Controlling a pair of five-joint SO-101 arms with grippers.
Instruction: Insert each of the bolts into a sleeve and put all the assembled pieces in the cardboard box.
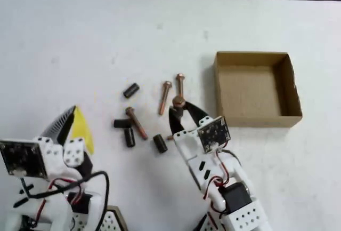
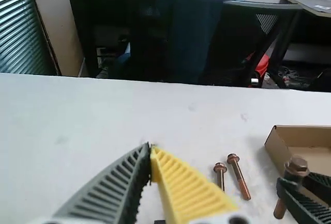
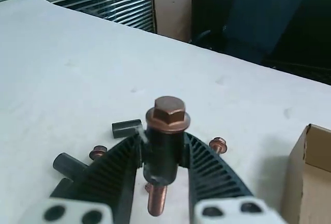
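My right gripper [image 3: 163,142] is shut on a black sleeve [image 3: 162,158] with a copper bolt [image 3: 167,113] through it, head up and tip showing below. In the high view this gripper [image 1: 179,109] hangs just left of the cardboard box [image 1: 224,89]. Four loose bolts lie on the table: two [image 1: 165,97] [image 1: 180,84] close beyond the right gripper, one [image 1: 137,122] to its left and one partly hidden under it. Several loose sleeves lie around them [image 1: 131,90] [image 1: 122,124] [image 1: 129,137] [image 1: 160,143]. My left gripper [image 1: 75,108], grey and yellow, is shut and holds nothing, left of the parts.
The box [image 2: 300,140] is open-topped, with nothing visible inside. The white table [image 1: 80,44] stretches bare to the far and left sides. A dark chair [image 2: 181,32] and desks stand beyond the far edge.
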